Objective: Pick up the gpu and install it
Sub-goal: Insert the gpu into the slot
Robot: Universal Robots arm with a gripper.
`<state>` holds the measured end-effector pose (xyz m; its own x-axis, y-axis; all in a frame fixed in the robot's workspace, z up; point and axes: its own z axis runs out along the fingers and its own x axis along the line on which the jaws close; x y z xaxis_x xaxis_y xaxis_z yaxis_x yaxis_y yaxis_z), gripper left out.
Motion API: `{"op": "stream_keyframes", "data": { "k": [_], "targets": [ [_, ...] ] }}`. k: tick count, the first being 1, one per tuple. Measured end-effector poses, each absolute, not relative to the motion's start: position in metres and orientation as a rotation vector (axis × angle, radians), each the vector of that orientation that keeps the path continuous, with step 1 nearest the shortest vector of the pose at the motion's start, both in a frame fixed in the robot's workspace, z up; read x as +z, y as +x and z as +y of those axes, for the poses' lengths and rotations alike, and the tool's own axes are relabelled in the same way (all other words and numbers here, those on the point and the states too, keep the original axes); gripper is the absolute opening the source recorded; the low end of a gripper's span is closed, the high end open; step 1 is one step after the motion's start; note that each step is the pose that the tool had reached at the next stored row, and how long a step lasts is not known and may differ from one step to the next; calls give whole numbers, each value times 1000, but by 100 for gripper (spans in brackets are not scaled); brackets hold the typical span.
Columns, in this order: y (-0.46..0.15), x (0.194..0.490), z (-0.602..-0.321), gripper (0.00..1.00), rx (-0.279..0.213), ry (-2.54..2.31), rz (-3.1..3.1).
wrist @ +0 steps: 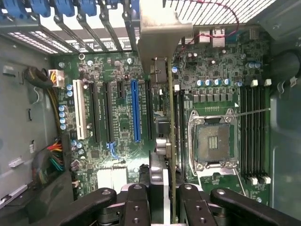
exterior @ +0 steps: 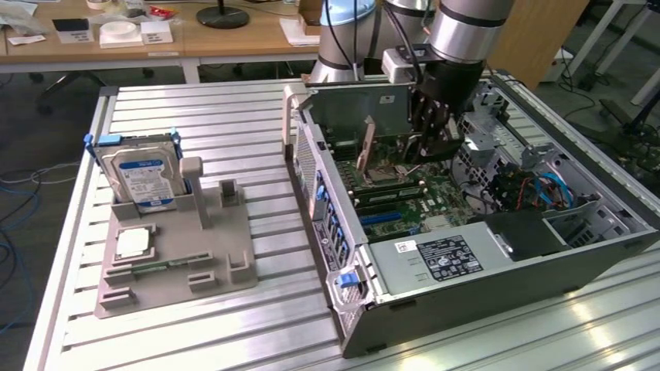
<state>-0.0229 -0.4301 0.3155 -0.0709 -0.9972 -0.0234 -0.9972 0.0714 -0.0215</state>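
Observation:
In the wrist view the gpu (wrist: 170, 117) shows edge-on as a thin dark green card, with its silvery metal bracket (wrist: 162, 33) at the far end by the case's rear slots. My gripper (wrist: 162, 190) is partly open around the card's near end, one black finger (wrist: 136, 197) on each side. The card stands upright over the motherboard (wrist: 117, 122), between the black expansion slots and the empty CPU socket (wrist: 211, 141). Whether it sits in a slot I cannot tell. In the exterior view the gripper (exterior: 428, 151) reaches down inside the open computer case (exterior: 464, 301).
A blue slot (wrist: 135, 110) and a white slot (wrist: 80, 115) lie beside the card. Cables (wrist: 56, 155) bunch at the case wall. Outside the case, a grey fixture (exterior: 175, 270) holds a hard drive (exterior: 144, 174) and a small silver chip (exterior: 134, 243).

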Motion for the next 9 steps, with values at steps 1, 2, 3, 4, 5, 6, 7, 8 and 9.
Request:
{"op": "stream_keyframes", "data": {
  "k": [1,2,3,4,5,6,7,8,9],
  "targets": [
    [-24,314,-430,28,2,-2122,2271],
    [-24,313,-430,28,5,-2126,2266],
    [-25,311,-430,28,6,-2129,2262],
    [-25,309,-431,28,7,-2130,2261],
    [-25,307,-431,28,7,-2130,2261],
    [-26,305,-431,28,7,-2130,2261],
    [-27,304,-431,28,7,-2130,2260],
    [-29,303,-431,28,7,-2130,2261],
    [-30,302,-431,28,7,-2130,2261]
  ]
}}
